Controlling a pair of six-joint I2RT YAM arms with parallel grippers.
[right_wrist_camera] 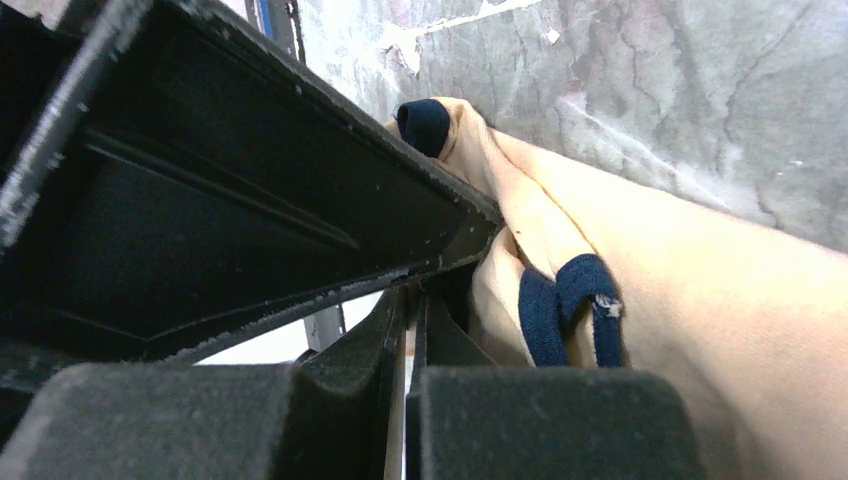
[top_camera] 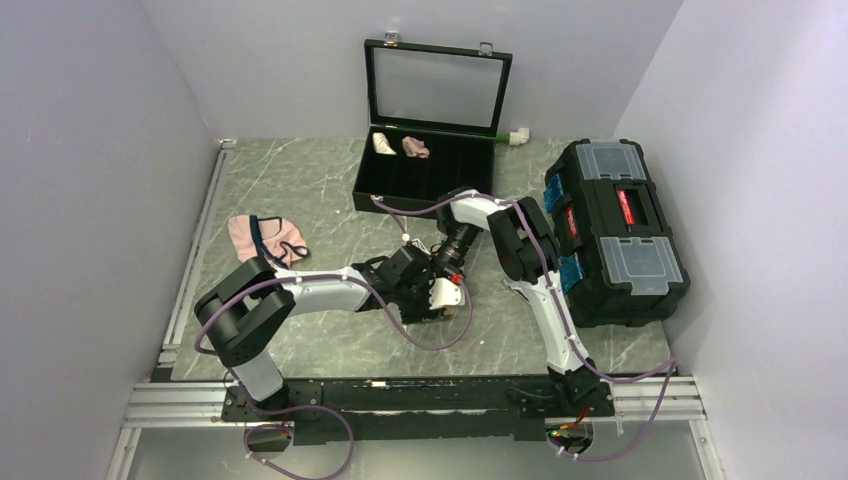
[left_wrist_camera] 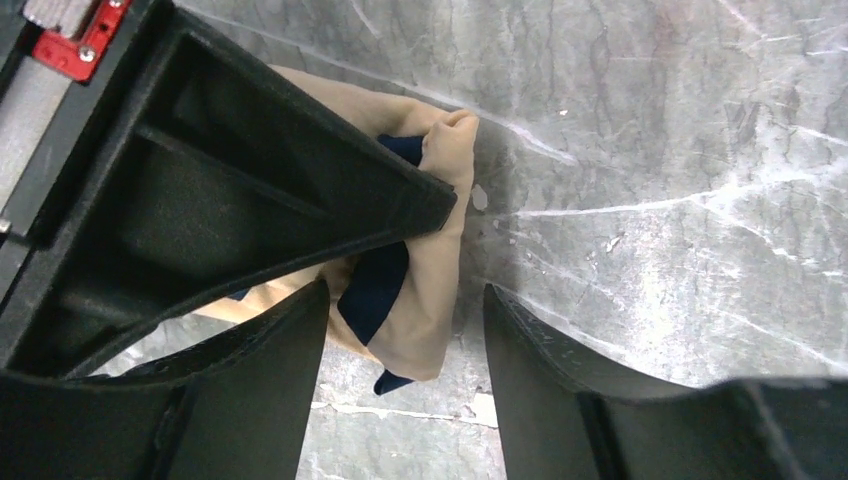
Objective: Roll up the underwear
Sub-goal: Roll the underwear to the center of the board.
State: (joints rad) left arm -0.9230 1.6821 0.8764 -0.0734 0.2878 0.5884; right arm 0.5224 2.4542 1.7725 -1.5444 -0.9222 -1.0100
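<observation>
Left gripper (left_wrist_camera: 405, 290) spread open, right gripper (right_wrist_camera: 415, 295) pinched on the underwear (left_wrist_camera: 440, 300).
The left gripper's fingers (left_wrist_camera: 260, 370) stand wide apart, the bunched tan cloth just ahead of the gap. The right gripper's jaws are nearly together, a fold caught at their tips. The underwear lies crumpled on the table (left_wrist_camera: 650, 150), its navy edging showing.

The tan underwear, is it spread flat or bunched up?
Bunched up: in both wrist views the underwear lies in folds, with navy edging tucked between layers.
</observation>
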